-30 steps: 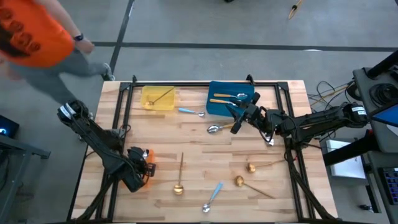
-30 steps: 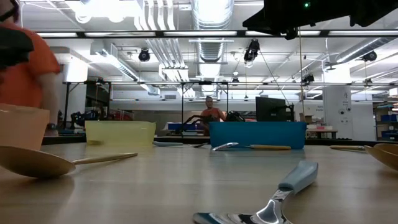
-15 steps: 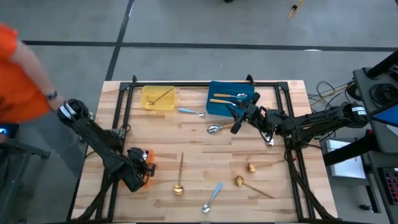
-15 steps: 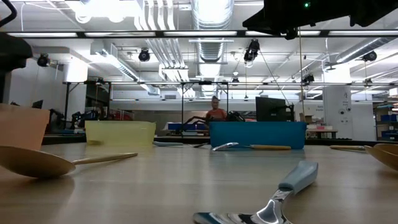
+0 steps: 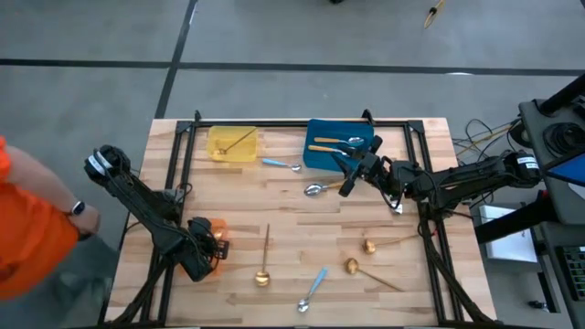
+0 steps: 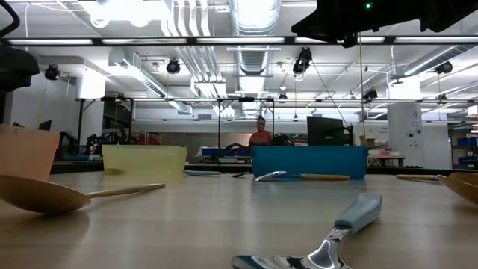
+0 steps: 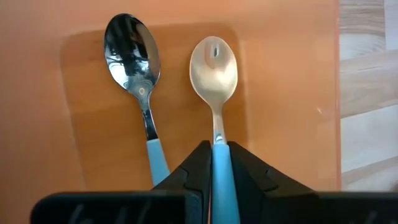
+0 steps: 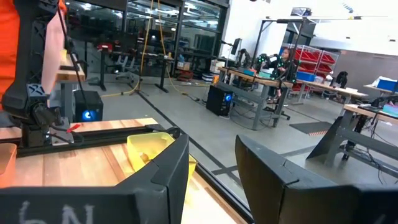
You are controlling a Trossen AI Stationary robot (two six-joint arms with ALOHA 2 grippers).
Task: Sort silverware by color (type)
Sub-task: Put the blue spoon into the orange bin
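Person (image 5: 37,233) now beside table's left.

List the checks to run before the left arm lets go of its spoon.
1. Left pincer closed on the handle of the blue-handled spoon: ok.
2. That spoon's bowl is over the floor of the orange tray, inside its wall: ok.
3. The second blue-handled spoon lies beside it in the tray, apart and not crossed: ok.
4. Right pincer is open and empty, far off by the blue tray: ok.
5. No one near the left arm: not ok. A person stands at the table's left edge.
6. Spoon resting on the tray floor rather than held above it: cannot tell.
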